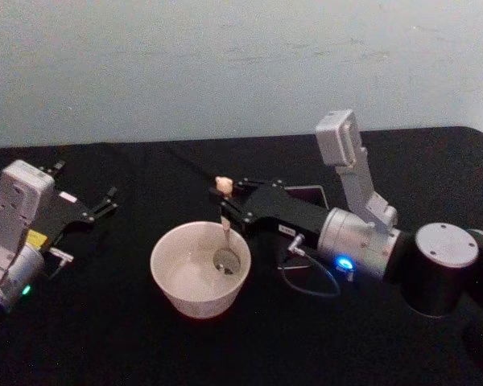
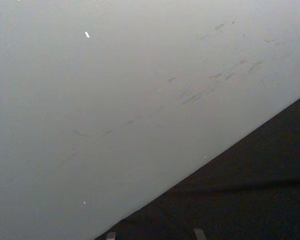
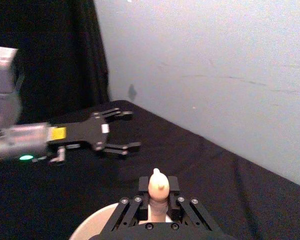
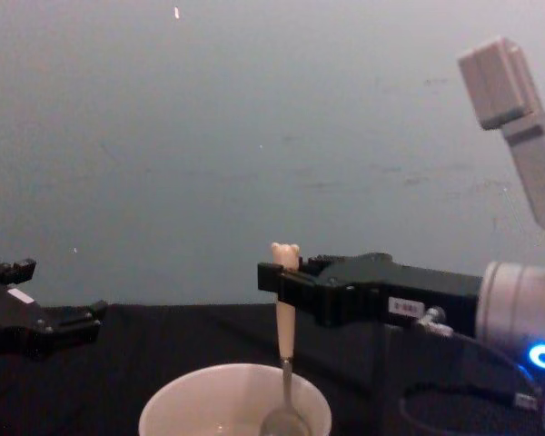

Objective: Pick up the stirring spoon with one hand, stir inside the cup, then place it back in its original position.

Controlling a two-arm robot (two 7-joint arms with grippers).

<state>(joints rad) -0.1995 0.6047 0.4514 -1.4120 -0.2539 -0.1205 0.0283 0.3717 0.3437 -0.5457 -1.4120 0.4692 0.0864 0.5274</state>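
Observation:
The cream-white cup [image 1: 195,299] stands on the black table in front of me. The stirring spoon [image 1: 225,233] stands upright in it, metal bowl down inside and bear head on top. My right gripper [image 1: 228,207] reaches in from the right and is shut on the spoon's peach handle just below the bear head. From the side, the spoon [image 4: 284,320] hangs from the right gripper [image 4: 275,279] with its bowl inside the cup [image 4: 168,411]. The bear head [image 3: 157,186] sticks up between the black fingers. My left gripper [image 1: 87,195] rests open at the far left, apart from the cup.
A dark grey square holder [image 1: 310,194] sits behind the right gripper. A loose cable [image 1: 306,277] loops off the right wrist near the cup. A pale wall [image 1: 241,64] backs the table. Bare black cloth lies between the left gripper [image 4: 45,322] and the cup.

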